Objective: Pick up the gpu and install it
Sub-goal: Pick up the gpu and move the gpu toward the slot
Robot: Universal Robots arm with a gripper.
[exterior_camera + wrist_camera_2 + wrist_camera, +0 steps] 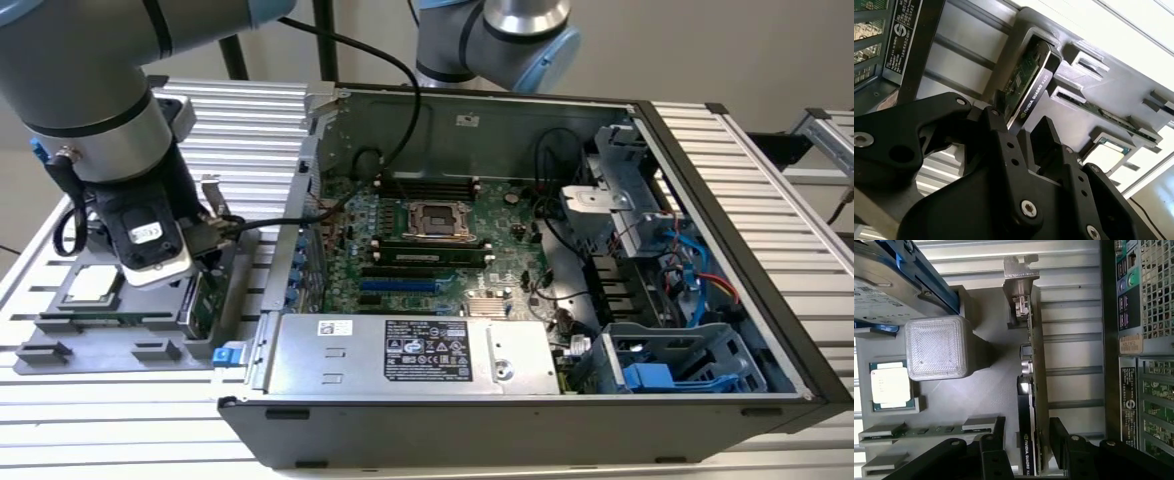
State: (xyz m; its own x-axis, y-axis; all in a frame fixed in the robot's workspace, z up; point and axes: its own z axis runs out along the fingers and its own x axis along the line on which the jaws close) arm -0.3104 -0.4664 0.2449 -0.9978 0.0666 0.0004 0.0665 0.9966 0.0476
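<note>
Ribbed aluminium worktop (pixel 120 420), open computer case (pixel 534 430) lying on it. The gpu (pixel 1030 390) stood on edge in a slot of the grey holder (pixel 989 380), and the holder sat just beside the case, on the exterior view's left of it. The card's silver bracket (pixel 1019 270) was at the end away from the pincer (pixel 1028 421).

The pincer straddled the card with a finger on each face. It was partly open: a gap showed on the cooler side, so nothing was gripped.

Judged stiff, fairly light and fragile, with bare parts on the green face. Best hold looked to be across the thickness at the top edge, clear of the bracket.

The processor chip (pixel 890 386) and the hard drive (pixel 879 285) were in the same holder, farther from the case than the card.
</note>
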